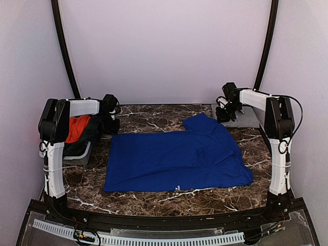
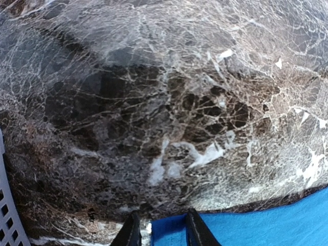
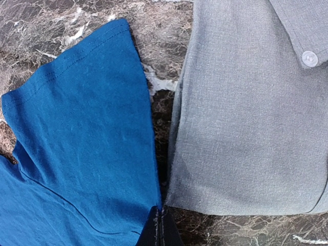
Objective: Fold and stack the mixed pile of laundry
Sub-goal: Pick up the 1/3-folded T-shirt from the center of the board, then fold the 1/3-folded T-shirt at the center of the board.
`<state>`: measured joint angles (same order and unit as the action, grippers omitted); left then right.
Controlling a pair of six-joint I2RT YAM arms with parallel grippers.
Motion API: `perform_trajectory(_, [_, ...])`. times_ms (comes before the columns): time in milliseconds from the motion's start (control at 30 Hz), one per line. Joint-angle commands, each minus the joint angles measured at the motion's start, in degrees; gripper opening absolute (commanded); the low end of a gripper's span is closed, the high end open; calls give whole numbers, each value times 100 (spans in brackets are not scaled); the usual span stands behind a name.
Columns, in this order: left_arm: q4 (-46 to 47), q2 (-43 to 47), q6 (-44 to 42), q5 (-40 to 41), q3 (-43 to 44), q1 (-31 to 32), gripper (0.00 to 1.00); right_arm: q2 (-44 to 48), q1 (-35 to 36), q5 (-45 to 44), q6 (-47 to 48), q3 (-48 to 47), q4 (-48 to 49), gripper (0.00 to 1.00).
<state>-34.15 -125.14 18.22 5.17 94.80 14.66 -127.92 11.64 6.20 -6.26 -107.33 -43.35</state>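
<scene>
The royal-blue T-shirt (image 1: 174, 159) lies spread flat across the middle of the marble table. My left gripper (image 1: 111, 123) is down on the table at its far left corner. In the left wrist view that gripper (image 2: 162, 214) stands open, with the blue corner (image 2: 171, 230) lying between its fingers on the table. My right gripper (image 1: 224, 115) is at the far right, shut (image 3: 161, 225) on the edge of the blue T-shirt, over the gap between the blue sleeve (image 3: 77, 143) and a folded grey shirt (image 3: 246, 128). A red-orange garment (image 1: 77, 128) and dark cloth (image 1: 95, 132) sit at the left.
A small grey basket (image 1: 77, 154) at the left edge holds the red-orange and dark cloth; its slatted wall (image 2: 7, 215) shows beside my left gripper. The grey shirt (image 1: 245, 119) rests at the back right. Curved black poles rise behind both arms.
</scene>
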Motion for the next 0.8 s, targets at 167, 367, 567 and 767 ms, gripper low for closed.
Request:
perform_trajectory(167, [-39, -180, -64, -118, 128, -59, 17, 138, -20, 30, 53, -7, 90, 0])
perform_trajectory(367, [-247, -150, -48, -162, 349, -59, 0, 214, -21, 23, 46, 18, 89, 0])
perform_trajectory(567, [-79, 292, -100, -238, 277, -7, 0, 468, -20, 13, -10, 193, 211, 0])
perform_trajectory(767, [63, 844, -224, -128, -69, 52, 0, 854, -23, 53, -123, 599, 414, 0])
